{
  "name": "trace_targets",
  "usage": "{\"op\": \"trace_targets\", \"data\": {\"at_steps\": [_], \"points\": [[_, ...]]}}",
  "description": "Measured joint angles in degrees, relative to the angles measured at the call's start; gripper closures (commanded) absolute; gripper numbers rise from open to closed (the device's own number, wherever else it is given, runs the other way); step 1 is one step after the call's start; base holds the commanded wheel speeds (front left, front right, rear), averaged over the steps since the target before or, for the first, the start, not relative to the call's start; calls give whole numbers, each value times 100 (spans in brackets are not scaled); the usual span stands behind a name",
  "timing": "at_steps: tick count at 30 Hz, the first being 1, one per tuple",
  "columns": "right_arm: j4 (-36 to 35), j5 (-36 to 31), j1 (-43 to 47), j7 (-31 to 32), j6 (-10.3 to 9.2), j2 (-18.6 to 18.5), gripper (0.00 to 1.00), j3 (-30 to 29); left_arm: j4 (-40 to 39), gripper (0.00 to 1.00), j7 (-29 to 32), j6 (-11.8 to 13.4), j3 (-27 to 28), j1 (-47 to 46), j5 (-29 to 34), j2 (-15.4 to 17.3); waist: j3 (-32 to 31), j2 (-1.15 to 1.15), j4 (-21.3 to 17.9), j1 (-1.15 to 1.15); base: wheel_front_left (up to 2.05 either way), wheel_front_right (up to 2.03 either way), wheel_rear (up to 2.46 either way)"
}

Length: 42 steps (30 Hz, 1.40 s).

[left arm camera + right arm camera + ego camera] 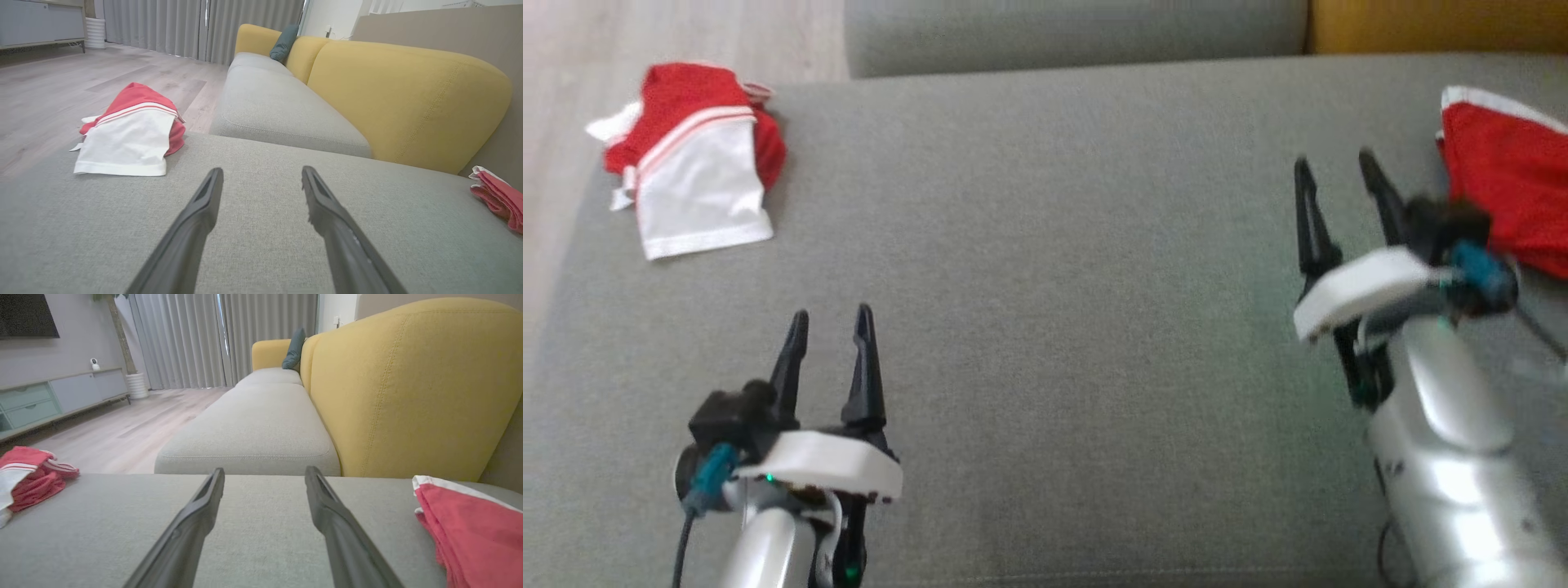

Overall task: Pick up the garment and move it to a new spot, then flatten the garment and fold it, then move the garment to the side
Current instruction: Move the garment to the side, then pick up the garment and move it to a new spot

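Note:
A red and white garment (694,171) lies bunched at the far left corner of the grey seat cushion (1054,286); the left wrist view has this garment (130,134) ahead to the left. A second red garment (1511,180) with white trim lies at the far right edge, close beside my right gripper (1334,159), which is open and empty. The right wrist view has that red garment (470,522) at lower right of the open fingers. My left gripper (832,314) is open and empty near the front, well short of the red and white garment.
A yellow backrest (408,388) rises behind the cushion. A second grey seat cushion (278,110) continues beyond, with a dark pillow (284,43) at its far end. Wooden floor (61,90) drops off past the cushion's left edge.

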Motion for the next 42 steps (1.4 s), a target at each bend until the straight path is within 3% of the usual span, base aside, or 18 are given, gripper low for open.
{"op": "trace_targets", "data": {"at_steps": [12,19,42], "points": [[-2117,454,2315,-80,0,116,0,-46,-97,0,0,-13,-189,461,71,4,-289,0,258,0,0,0,0],[-2928,552,2870,7,0,131,0,-43,-179,0,0,-3,-253,669,73,5,-374,0,165,0,0,0,0],[-3450,550,3384,393,0,148,0,-27,-230,0,0,2,-386,719,62,8,-504,0,190,0,0,0,0]]}}
